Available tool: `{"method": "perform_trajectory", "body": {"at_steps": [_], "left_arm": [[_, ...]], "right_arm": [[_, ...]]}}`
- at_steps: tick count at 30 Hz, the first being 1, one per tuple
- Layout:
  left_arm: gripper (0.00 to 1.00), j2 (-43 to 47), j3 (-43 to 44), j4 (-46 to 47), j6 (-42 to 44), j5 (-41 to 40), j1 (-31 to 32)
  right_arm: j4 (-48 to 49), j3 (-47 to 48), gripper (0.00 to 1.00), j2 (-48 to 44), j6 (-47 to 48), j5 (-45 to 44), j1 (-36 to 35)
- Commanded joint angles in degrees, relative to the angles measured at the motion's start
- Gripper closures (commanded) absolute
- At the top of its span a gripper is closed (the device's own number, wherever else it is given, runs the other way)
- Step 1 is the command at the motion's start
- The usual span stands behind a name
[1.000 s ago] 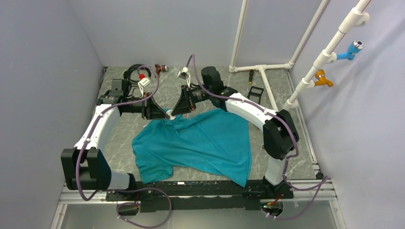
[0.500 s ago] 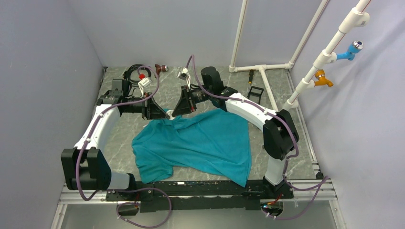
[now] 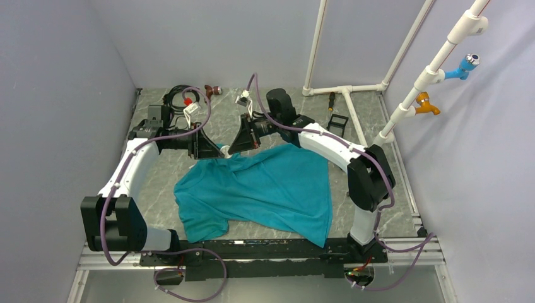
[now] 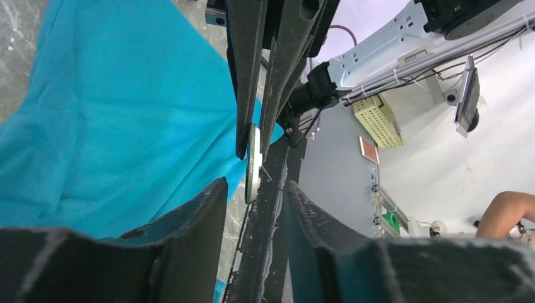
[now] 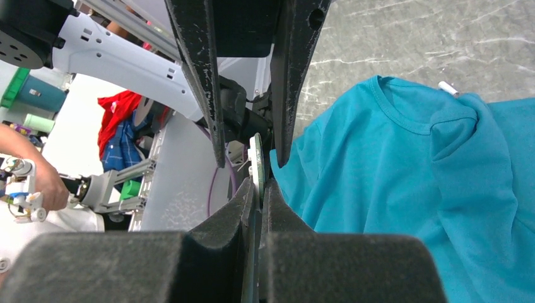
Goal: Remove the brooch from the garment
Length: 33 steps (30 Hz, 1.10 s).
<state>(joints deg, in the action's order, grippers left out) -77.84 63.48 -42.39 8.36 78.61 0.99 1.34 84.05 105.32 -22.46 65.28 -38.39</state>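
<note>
The teal-blue garment [image 3: 265, 189] lies spread on the marbled table, its collar toward the far side; it also shows in the left wrist view [image 4: 113, 120] and the right wrist view [image 5: 410, 164]. Both grippers meet in the air, well above the shirt. My right gripper [image 5: 258, 184] is shut on the brooch [image 5: 256, 161], a thin disc seen edge-on, held above the shirt. In the left wrist view the brooch [image 4: 252, 161] sits between the right gripper's fingers. My left gripper [image 4: 254, 189] is open, its jaws apart on either side of the brooch. In the top view the brooch shows as a small white disc between the left gripper [image 3: 211, 150] and the right gripper [image 3: 232, 148].
A reddish-brown tool [image 3: 212, 90] and coiled black cables [image 3: 178, 96] lie at the far left. A screwdriver [image 3: 331, 100], a black frame [image 3: 337, 122] and white pipes [image 3: 348, 95] are at the far right. A small white piece [image 5: 445, 87] lies beyond the collar.
</note>
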Motion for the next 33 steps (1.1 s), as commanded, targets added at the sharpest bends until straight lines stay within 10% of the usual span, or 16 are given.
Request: {"method": "perform_trajectory", "body": {"at_steps": [1,6,33], "left_arm": [[0.49,1.35,0.84,1.36,0.70,-1.64,-0.18],[0.38,3.71,0.30,6.53,-2.72,-4.95,-0.82],[0.52,5.95,-4.10,18.95,-13.45,-11.35,4.79]], "right_arm": [[0.44,-0.35,1.00,-3.11,0.93,1.18,0.60],[-0.48,-1.24,1.00,-3.49,0.85,1.14,0.73],[2.64,-0.42,1.00,-1.49,-6.00,4.32,2.34]]}}
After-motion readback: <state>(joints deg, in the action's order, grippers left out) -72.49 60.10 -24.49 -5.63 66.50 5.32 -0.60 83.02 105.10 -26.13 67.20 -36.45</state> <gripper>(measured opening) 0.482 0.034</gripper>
